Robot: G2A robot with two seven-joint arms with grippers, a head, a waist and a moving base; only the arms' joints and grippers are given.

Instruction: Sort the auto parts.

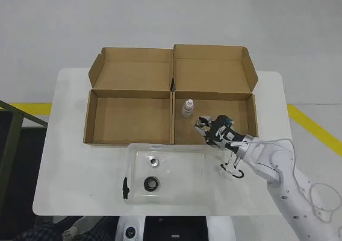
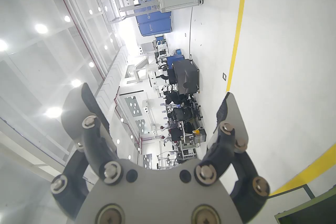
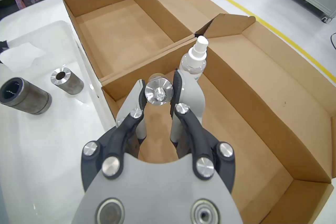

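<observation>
My right gripper point(image 3: 158, 88) point(image 1: 203, 124) is shut on a shiny silver metal part point(image 3: 158, 94), held above the floor of the right cardboard box point(image 1: 247, 120) point(image 3: 275, 109). A small white spray bottle point(image 1: 187, 108) point(image 3: 194, 60) stands upright in that box, just beyond the gripper. In the clear plastic bin point(image 1: 136, 193) point(image 3: 39, 135) rest a grey metal cylinder point(image 3: 67, 79) point(image 1: 154, 161) and a dark ringed sleeve point(image 3: 25, 95) point(image 1: 152, 182). My left gripper point(image 2: 157, 107) is open, pointed away at the hall with nothing between its fingers.
The left cardboard box point(image 1: 129, 120) point(image 3: 118, 25) holds nothing, lid flap folded back. A black clip point(image 1: 124, 188) sits on the bin's left rim. The white table point(image 1: 68, 156) has bare room on both sides of the bin.
</observation>
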